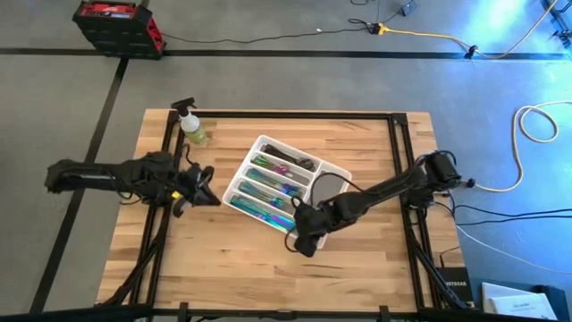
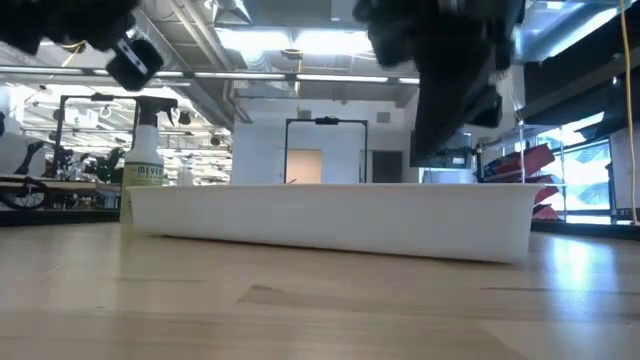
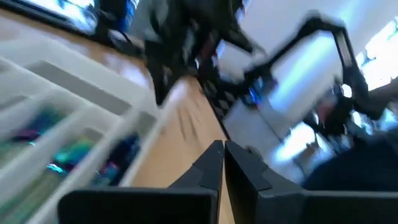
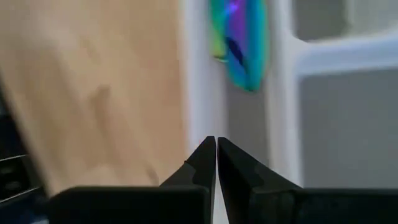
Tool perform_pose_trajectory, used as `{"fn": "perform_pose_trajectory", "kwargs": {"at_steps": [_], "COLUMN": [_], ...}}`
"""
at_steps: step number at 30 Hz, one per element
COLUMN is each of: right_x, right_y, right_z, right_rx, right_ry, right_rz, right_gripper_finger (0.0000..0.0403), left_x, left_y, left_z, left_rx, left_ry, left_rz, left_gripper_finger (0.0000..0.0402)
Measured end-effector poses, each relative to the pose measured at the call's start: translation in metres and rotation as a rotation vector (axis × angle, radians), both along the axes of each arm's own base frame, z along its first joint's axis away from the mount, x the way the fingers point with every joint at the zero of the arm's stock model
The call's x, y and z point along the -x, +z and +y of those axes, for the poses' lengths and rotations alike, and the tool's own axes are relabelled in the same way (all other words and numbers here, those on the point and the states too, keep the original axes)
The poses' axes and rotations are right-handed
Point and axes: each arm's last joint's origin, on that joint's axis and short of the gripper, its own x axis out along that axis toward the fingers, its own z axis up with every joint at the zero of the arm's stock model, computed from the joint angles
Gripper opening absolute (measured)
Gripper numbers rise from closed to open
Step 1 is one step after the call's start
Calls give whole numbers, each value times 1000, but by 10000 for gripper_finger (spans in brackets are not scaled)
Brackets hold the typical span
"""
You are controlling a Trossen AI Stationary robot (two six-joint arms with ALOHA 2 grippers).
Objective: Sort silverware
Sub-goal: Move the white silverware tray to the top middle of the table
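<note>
Presently:
Bench: a wooden bench [image 1: 241, 268] was seen carrying a white tray [image 1: 332, 172] set askew near its middle.
Silverware: iridescent silverware [image 1: 268, 192] was laid in the tray's long compartments, with darker pieces [image 1: 295, 164] in the compartment toward the far edge.
Left gripper: the left gripper [image 1: 207, 199] was held just off the tray's left side, jaws clenched on nothing.
Right gripper: the right gripper [image 1: 299, 243] was poised at the tray's near corner, jaws likewise clenched and empty.
Spray bottle: a spray bottle [image 1: 190, 125] was stood by the far left corner.

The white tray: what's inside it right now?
The tray holds iridescent silverware in its long compartments, darker pieces at one end. The right gripper covers a corner.
</note>
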Motion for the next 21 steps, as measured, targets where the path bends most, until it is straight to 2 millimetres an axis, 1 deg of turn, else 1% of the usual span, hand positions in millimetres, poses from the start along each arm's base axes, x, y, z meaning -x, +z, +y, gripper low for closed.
{"fn": "perform_pose_trajectory", "kwargs": {"at_steps": [2, 5, 9, 11, 12, 14, 16, 18, 21], "right_x": [2, 6, 7, 4, 0, -7, -9, -8, -2], "right_y": [-6, -13, -16, -15, -12, -5, -2, -9, -32], "right_z": [-7, -17, -25, -25, -23, -16, -12, -9, -14], "right_rx": [20, 29, 2, -14, -17, -19, -16, -4, 18], "right_ry": [-16, -38, -34, 15, 48, 105, 147, 181, 185], "right_rz": [68, 156, 182, 161, 123, 36, -4, 17, 108], "right_gripper_finger": [0, 0, 0, 0, 0, 0, 0, 0, 0], "left_x": [3, 7, 12, 15, 16, 17, 18, 18, 19], "left_y": [-6, -14, -20, -20, -19, -19, -19, -20, -20], "left_z": [5, 12, 22, 26, 29, 32, 34, 36, 40], "left_rx": [-2, -22, -64, -76, -78, -79, -78, -79, -89], "left_ry": [63, 166, 323, 395, 420, 442, 453, 461, 511], "left_rz": [-61, -89, -103, -107, -115, -113, -110, -106, -102], "left_gripper_finger": [0, 0, 0, 0, 0, 0, 0, 0, 0]}}
